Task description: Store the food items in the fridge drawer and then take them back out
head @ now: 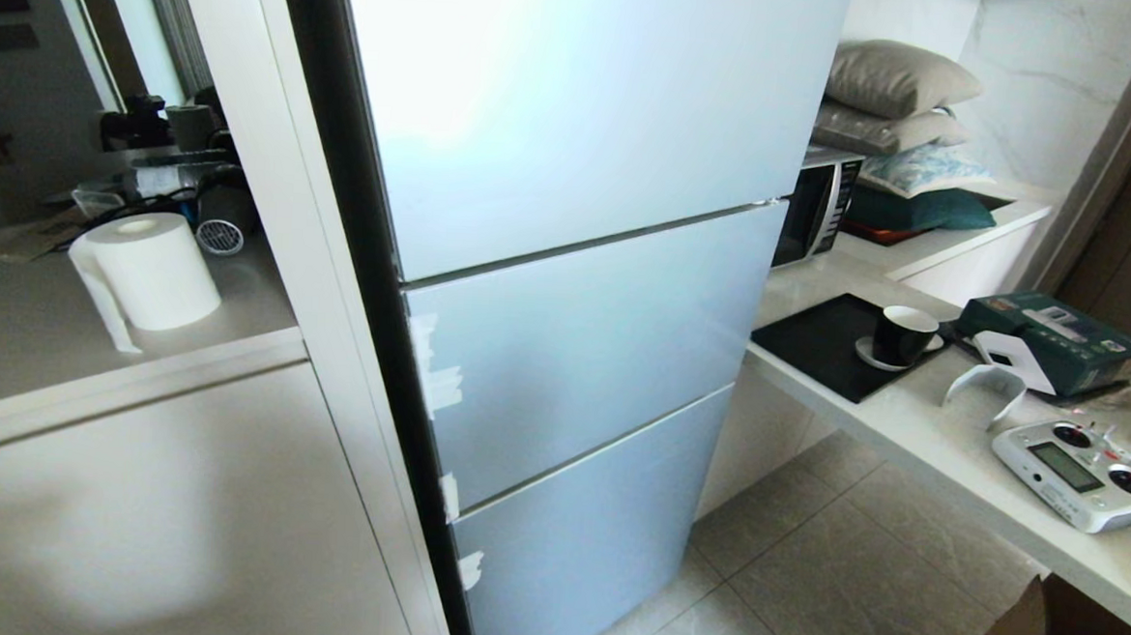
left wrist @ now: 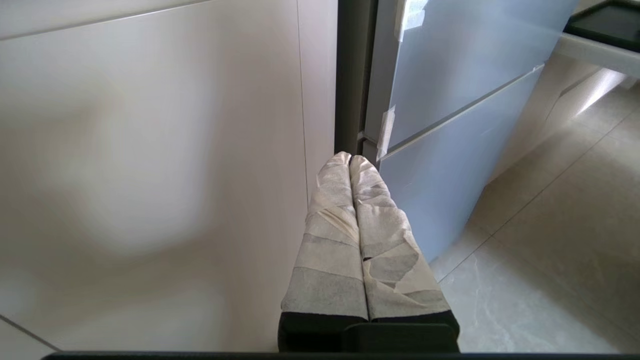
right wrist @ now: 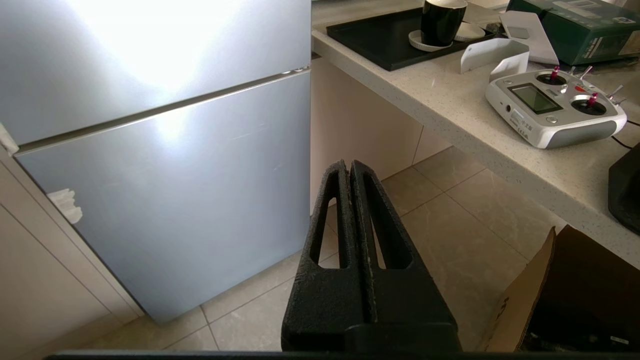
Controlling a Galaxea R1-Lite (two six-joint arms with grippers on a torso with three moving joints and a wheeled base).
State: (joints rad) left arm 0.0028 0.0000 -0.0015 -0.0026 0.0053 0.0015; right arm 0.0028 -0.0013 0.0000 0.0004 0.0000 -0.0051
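Observation:
A tall pale-blue fridge point(head: 577, 289) stands in front of me with all three of its doors closed. The fridge drawer and the food items are out of view. My left gripper point(left wrist: 349, 159), its fingers wrapped in white tape, is shut and empty; it hangs low by the fridge's left edge, next to a cream cabinet panel point(left wrist: 150, 175). Shut and empty too, my black right gripper point(right wrist: 348, 166) hangs above the tiled floor beside the fridge's bottom door point(right wrist: 165, 190). Neither arm shows in the head view.
A stone counter point(head: 918, 423) runs along the right with a black tray point(head: 816, 345), a black cup point(head: 903, 333), a green box point(head: 1058, 338) and a white remote controller point(head: 1080, 475). A cardboard box point(right wrist: 565, 295) sits on the floor below. A paper roll point(head: 147, 271) stands at left.

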